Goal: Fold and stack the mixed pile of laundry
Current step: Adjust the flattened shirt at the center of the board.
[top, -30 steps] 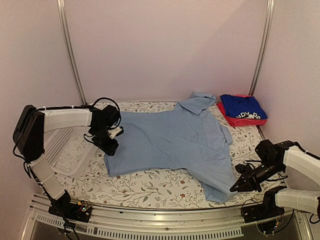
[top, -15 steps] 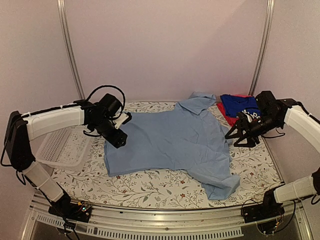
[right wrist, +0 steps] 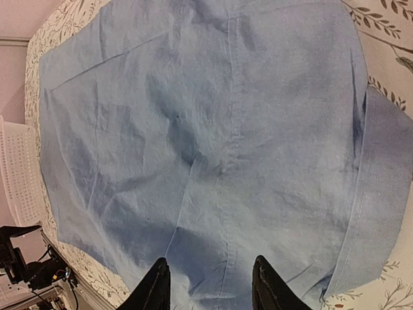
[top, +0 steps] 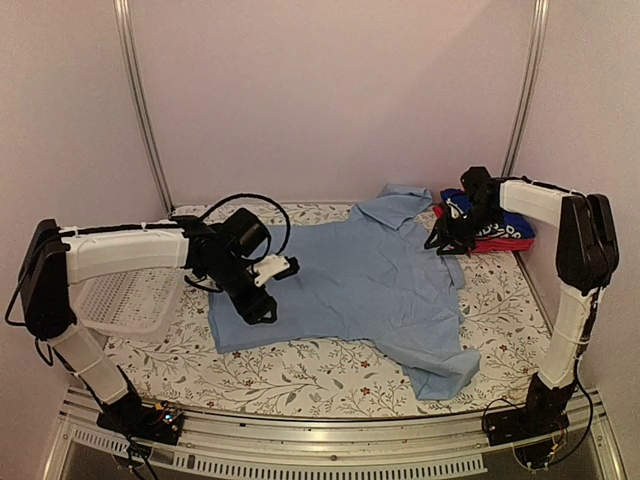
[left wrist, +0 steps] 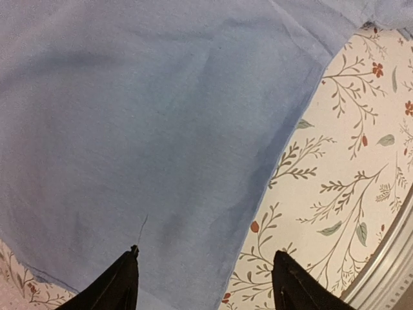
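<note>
Collared shirt (top: 350,285) lies flat on table cover (top: 300,375), approx. ctr; one sleeve at rear-right, collar at right edge, hem at left, one sleeve at front-right. Folded stack (top: 495,225), one garment on another, sits at rear-right corner, just right of rear sleeve. Basket (top: 120,300) at left edge, left of shirt. L gripper (top: 258,308) over shirt's front-left part; R gripper (top: 445,243) over rear-right shoulder, btwn collar and rear sleeve

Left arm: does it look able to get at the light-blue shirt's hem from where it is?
Probably yes. The left gripper hangs open above the light-blue shirt near its hem, with nothing lying on the cloth there; the basket sits off to the side.
</note>
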